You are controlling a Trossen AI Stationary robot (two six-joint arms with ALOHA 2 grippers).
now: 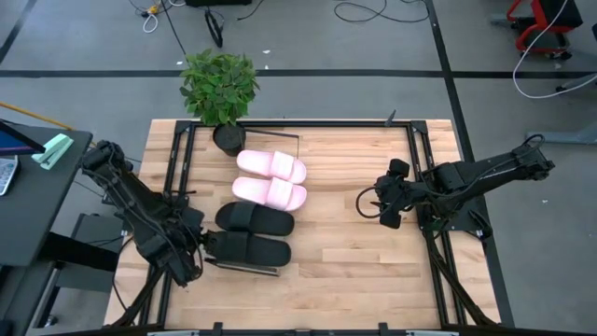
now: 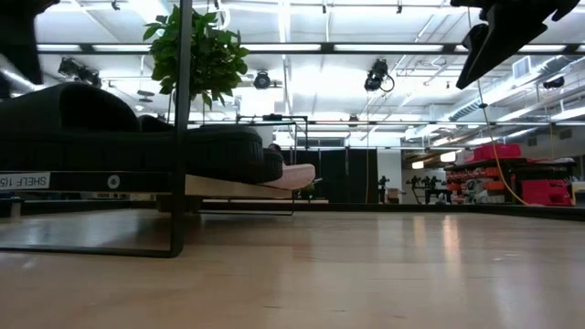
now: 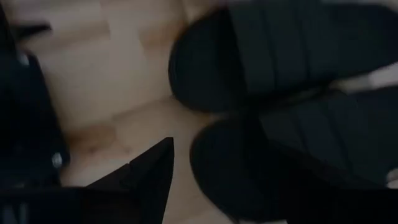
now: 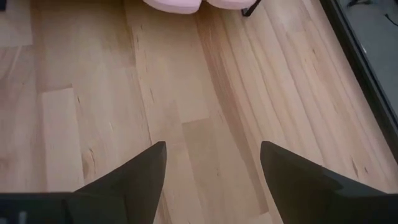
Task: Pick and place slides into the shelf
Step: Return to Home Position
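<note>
All the slides lie side by side on the shelf (image 1: pixel 280 136). The two pale pink ones (image 1: pixel 270 166) (image 1: pixel 269 193) are toward the far end, the two black ones (image 1: pixel 255 219) (image 1: pixel 247 249) toward the near end. My left gripper (image 1: pixel 207 245) is open and low at the left end of the nearest black slide (image 3: pixel 292 168). One finger (image 3: pixel 152 180) stands just beside that slide with bare wood showing between them. My right gripper (image 1: pixel 385 203) hovers open over bare table to the right of the shelf. The pink slides' ends (image 4: pixel 174 5) show ahead of it.
A potted plant (image 1: pixel 219 84) stands at the far end of the shelf. Dark frame rails run along the table's left (image 1: pixel 173 187) and right (image 1: pixel 424 187) sides. Bare tabletop (image 1: pixel 345 233) lies between the shelf and my right arm. In the low view the shelf's upright (image 2: pixel 183 128) stands close by.
</note>
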